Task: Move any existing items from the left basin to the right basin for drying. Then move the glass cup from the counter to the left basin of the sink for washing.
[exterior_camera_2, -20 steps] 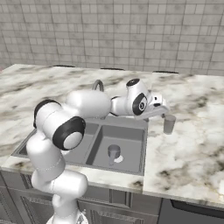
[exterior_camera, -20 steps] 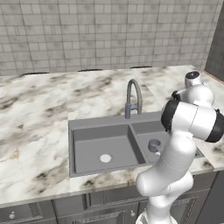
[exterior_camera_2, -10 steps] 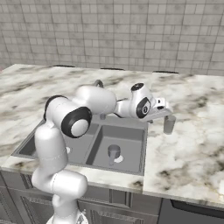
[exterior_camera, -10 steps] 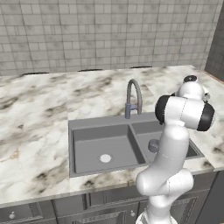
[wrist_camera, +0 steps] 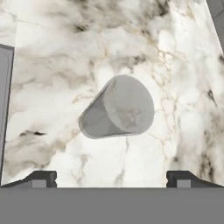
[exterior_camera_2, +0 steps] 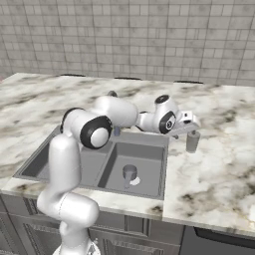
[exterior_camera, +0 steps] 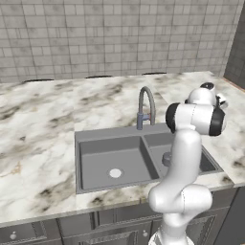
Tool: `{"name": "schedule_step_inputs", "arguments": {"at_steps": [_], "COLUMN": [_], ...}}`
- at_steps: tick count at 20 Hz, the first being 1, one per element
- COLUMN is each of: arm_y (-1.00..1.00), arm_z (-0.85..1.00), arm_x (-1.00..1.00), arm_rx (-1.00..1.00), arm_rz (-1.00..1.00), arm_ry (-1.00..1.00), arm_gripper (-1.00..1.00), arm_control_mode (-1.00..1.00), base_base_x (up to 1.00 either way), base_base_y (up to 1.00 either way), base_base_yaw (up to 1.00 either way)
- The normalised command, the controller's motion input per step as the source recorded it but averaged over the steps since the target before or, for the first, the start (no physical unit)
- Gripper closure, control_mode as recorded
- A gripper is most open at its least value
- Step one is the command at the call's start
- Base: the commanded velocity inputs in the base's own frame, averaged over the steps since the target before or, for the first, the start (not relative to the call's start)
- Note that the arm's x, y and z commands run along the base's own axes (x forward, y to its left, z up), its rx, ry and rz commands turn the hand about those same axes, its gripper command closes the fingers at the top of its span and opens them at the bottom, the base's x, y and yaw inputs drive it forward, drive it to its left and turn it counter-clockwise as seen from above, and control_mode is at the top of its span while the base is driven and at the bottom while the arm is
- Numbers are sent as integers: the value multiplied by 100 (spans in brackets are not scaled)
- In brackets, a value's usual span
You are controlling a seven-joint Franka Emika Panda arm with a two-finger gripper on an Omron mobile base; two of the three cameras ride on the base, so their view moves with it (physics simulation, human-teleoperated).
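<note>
The glass cup stands upright on the marble counter, just right of the sink. My gripper hangs right above it, open and apart from it. Looking down in the hand view, the cup lies ahead of the gripper, whose two dark fingertips are spread wide with nothing between them. The wider left basin holds just its white drain disc. In the narrower right basin stands a darker grey round thing.
The arched grey faucet rises behind the divider between the basins. My arm reaches across the sink from the left. A tiled wall runs along the back of the counter. Marble spreads wide to the right of the cup.
The arm's elbow and upper links have swung and turned. The hand has moved a little to the right, further over the glass cup. The cup has not moved.
</note>
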Motion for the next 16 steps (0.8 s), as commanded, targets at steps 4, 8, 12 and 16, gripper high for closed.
{"name": "schedule_step_inputs", "arguments": {"at_steps": [4, 8, 12, 16], "arm_y": [-11, -10, -5, -2], "arm_z": [-17, -17, -22, -23], "arm_x": [28, 30, 28, 20], "arm_rx": [-1, -3, -2, 0], "arm_rz": [0, 0, 1, 1], "arm_ry": [0, 0, 0, 0], "arm_gripper": [-100, -100, -100, -100], "arm_control_mode": [-100, -100, -100, -100], "base_base_x": [0, 0, 0, 0], "base_base_y": [0, 0, 0, 0], "base_base_yaw": [0, 0, 0, 0]}}
